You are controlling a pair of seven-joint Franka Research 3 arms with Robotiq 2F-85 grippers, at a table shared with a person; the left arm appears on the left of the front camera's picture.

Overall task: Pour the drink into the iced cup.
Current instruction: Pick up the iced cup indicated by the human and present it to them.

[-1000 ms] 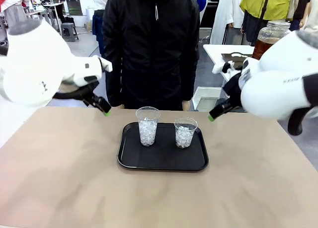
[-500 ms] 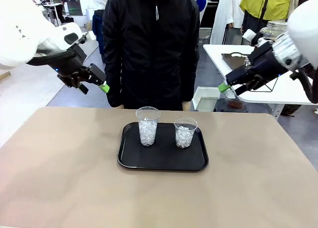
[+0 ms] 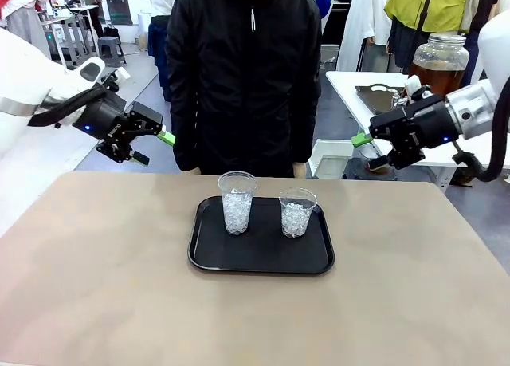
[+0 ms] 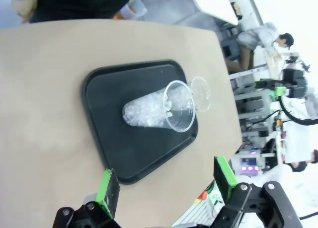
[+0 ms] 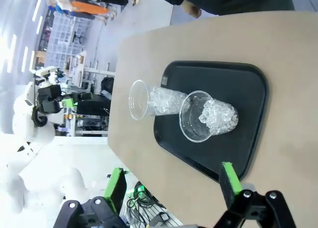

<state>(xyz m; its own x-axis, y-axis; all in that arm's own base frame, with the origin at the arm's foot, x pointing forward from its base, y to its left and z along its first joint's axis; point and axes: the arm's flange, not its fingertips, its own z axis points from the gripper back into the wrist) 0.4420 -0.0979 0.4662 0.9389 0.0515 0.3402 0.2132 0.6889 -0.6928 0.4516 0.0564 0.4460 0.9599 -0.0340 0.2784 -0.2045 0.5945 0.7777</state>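
Observation:
Two clear plastic iced cups stand on a black tray at the table's middle: a taller cup on the left and a shorter cup on the right, both holding white ice cubes. My left gripper hovers open above the table's far left edge. My right gripper hangs open above the far right edge. In the left wrist view the taller cup partly hides the shorter cup, and the left gripper is open. The right wrist view has the shorter cup nearer its open gripper. Amber-brown drink fills a glass jar.
A person in a black jacket stands at the far side behind the tray, arms down. The jar sits on a white table behind my right arm. Bare tan tabletop surrounds the tray.
Both grippers have tilted up and lifted. The grippers now sit higher, still open. The cups and tray have not moved.

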